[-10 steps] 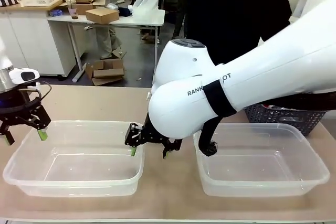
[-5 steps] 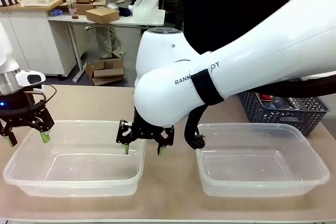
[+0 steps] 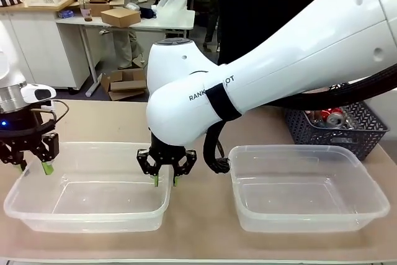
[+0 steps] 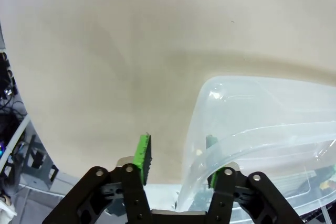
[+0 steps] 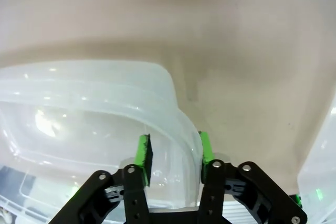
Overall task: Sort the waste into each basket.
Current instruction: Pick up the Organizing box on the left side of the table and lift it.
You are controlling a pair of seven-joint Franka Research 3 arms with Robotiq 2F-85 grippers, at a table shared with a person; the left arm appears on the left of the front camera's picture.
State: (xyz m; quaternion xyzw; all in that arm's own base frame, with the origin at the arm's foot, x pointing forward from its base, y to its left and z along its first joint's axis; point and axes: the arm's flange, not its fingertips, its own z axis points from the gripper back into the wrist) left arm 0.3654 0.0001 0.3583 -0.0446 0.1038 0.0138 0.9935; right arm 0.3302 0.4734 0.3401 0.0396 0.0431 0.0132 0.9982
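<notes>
Right hand (image 3: 165,179) straddles left tub (image 3: 87,212) rim; arm reads "RANK…OT".

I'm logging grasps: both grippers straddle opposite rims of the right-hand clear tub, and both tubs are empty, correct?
Not quite: it's the left-hand tub. The front view shows the left gripper at its left rim and the right gripper at its right rim. The right-hand tub is untouched. Both tubs are empty.

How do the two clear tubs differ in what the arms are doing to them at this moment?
The left tub has an end effector at each end: the left end effector astride its left rim, the right end effector astride its right rim. The right tub has neither arm on it. The dark lattice basket stands just behind the right tub only. Both tubs are clear and empty.
</notes>
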